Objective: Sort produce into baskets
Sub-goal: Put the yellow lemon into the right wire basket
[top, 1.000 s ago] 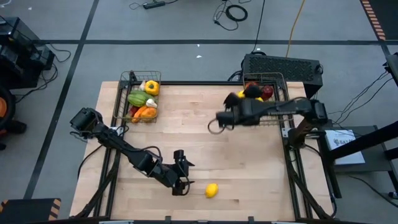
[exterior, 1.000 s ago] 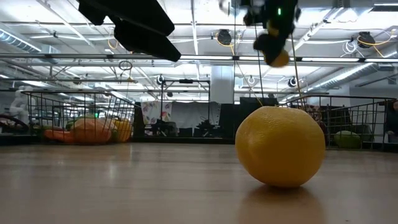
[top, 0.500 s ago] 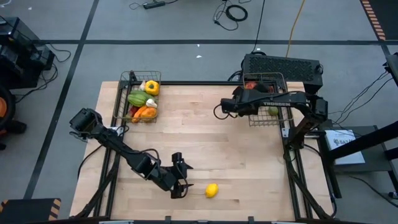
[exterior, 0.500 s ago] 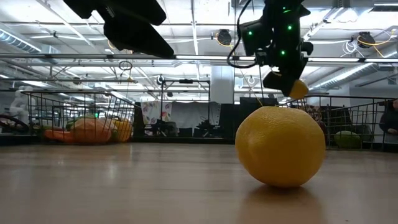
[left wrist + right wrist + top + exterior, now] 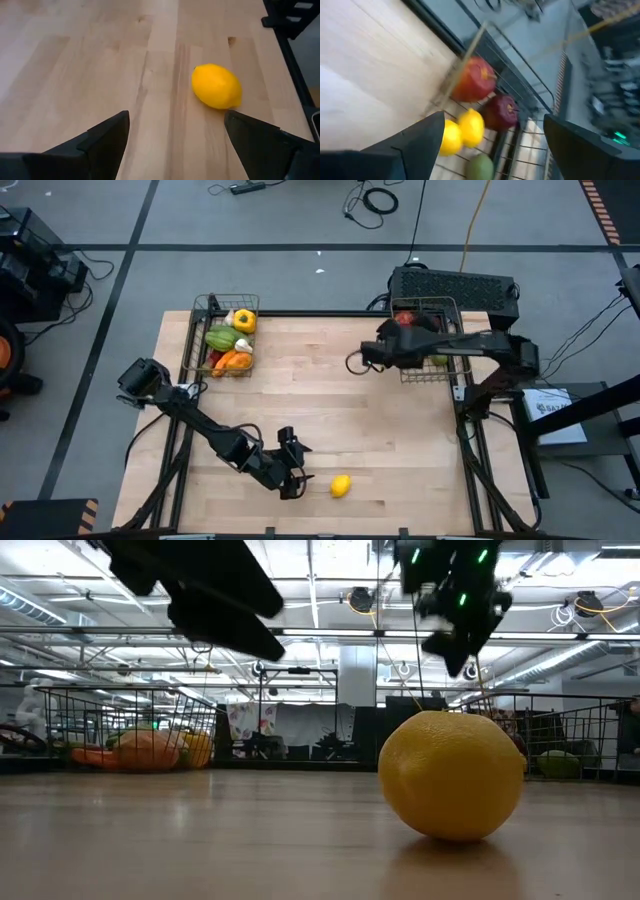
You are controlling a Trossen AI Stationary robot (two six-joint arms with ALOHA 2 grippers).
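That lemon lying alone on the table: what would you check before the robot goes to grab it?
1. Lemon resting on the table, unobstructed: ok.
2. Left gripper open, beside the lemon: ok.
3. Left gripper empty, fingers apart: ok.
4. Right gripper out of the way, at the right basket: ok.
5. Right basket has room for another fruit: cannot tell.

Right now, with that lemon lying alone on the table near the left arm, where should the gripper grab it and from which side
Grip the lemon across its narrow middle, not its pointed ends. It lies on its side on the bare table, clear all round, so coming down from above looks best. The left gripper is open and short of it, the lemon slightly off its centre line.
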